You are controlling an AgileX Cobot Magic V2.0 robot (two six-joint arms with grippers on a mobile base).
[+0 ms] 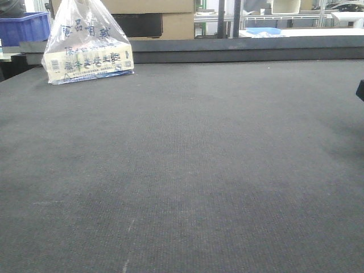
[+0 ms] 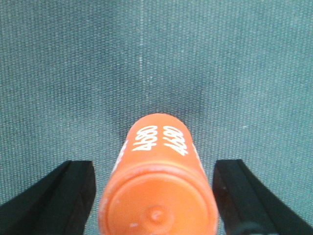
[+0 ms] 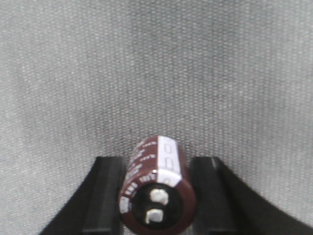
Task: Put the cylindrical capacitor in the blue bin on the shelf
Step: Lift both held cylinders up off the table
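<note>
In the right wrist view my right gripper (image 3: 156, 159) is shut on a dark brown cylindrical capacitor (image 3: 156, 196). It has a white stripe, and its two metal terminals face the camera. It lies lengthwise between the black fingers (image 3: 107, 196), over the grey mat. In the left wrist view an orange cylinder (image 2: 159, 196) printed "4680" lies lengthwise between the fingers of my open left gripper (image 2: 154, 164). Thin strips of mat show beside the cylinder at the tips. Far back in the front view stands the steel shelf (image 1: 284, 20), with a blue bin (image 1: 264, 30) at its foot. Neither gripper shows clearly in that view.
A clear plastic bag holding a printed box (image 1: 88, 48) stands at the table's far left. A blue crate (image 1: 23, 27) is behind it. Cardboard boxes (image 1: 170, 23) sit beyond the table's raised back edge (image 1: 227, 48). A black part (image 1: 360, 90) pokes in at the right edge.
</note>
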